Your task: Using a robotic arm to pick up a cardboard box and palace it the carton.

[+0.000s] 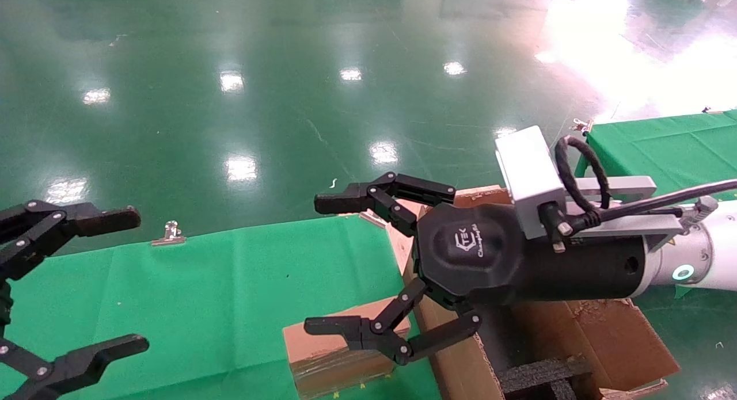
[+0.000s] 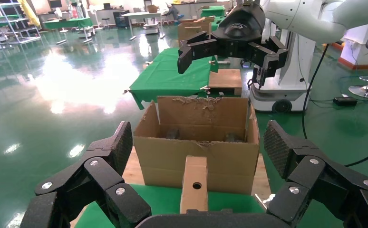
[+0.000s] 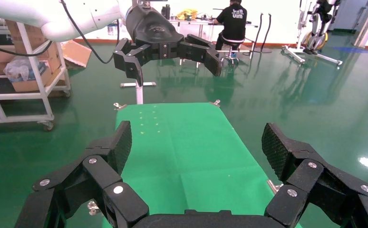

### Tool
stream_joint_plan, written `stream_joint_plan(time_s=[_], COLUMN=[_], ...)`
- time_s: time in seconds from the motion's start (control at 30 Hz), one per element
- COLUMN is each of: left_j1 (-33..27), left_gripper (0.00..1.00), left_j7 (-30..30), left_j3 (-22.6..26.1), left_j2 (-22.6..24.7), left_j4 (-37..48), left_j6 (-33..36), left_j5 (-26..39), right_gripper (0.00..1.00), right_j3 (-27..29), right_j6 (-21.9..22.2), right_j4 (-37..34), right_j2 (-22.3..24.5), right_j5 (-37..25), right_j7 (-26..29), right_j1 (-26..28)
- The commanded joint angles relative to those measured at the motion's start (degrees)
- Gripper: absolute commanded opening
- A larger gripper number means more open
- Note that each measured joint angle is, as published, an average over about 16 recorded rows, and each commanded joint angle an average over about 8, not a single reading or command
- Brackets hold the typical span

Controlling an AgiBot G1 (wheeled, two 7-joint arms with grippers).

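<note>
The small brown cardboard box point(image 1: 339, 354) lies on the green-clothed table point(image 1: 219, 285), against the left wall of the large torn-flapped carton point(image 1: 610, 336), which has black foam point(image 1: 541, 377) inside. My right gripper point(image 1: 314, 265), on the white arm, hovers open and empty just above the box and the carton's left edge. My left gripper point(image 1: 138, 280) is open and empty at the table's left end. In the left wrist view the box point(image 2: 194, 183) shows its round hole in front of the carton point(image 2: 198, 152), between my open left gripper point(image 2: 198, 147) fingers. My right gripper point(image 3: 197, 142) sees the cloth, the floor and my left gripper.
A metal clip point(image 1: 170, 234) holds the cloth at the table's far edge. A second green table point(image 1: 662, 141) stands at the far right. Glossy green floor lies beyond. A white robot base point(image 2: 286, 90) stands behind the carton.
</note>
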Motion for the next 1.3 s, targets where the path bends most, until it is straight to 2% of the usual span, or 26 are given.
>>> stream_joint_plan(time_s=[0.03, 0.13, 0.17, 0.37, 0.6, 0.9, 1.3], left_j1=[0.0, 0.0, 0.0, 0.0, -0.01, -0.01, -0.02], left_gripper=[0.39, 0.04, 0.0, 0.0, 0.0, 0.0, 0.0], left_j7=[0.0, 0.0, 0.0, 0.0, 0.01, 0.01, 0.02], left_j3=[0.0, 0.0, 0.0, 0.0, 0.01, 0.02, 0.04], left_j2=[0.0, 0.0, 0.0, 0.0, 0.0, 0.0, -0.01], left_j4=[0.0, 0.0, 0.0, 0.0, 0.01, 0.01, 0.01], left_j6=[0.0, 0.0, 0.0, 0.0, 0.0, 0.0, 0.0], left_j5=[0.0, 0.0, 0.0, 0.0, 0.0, -0.01, -0.02], right_gripper=[1.0, 1.0, 1.0, 1.0, 1.0, 1.0, 1.0], right_j3=[-0.01, 0.01, 0.01, -0.85, -5.33, -14.07, -22.25], right_j6=[0.01, 0.0, 0.03, 0.08, -0.91, -2.46, -1.34], right_j4=[0.0, -0.01, -0.03, 0.65, 2.85, 3.38, 3.43], right_j2=[0.0, 0.0, 0.02, 0.45, 0.0, -5.09, -11.66], right_j5=[0.0, -0.01, -0.02, -2.47, -13.47, -29.72, -43.47], right_j7=[0.01, 0.0, 0.01, 0.08, 0.33, 0.71, 2.47], right_j1=[0.0, -0.01, -0.02, 0.71, 5.72, 13.78, 18.28])
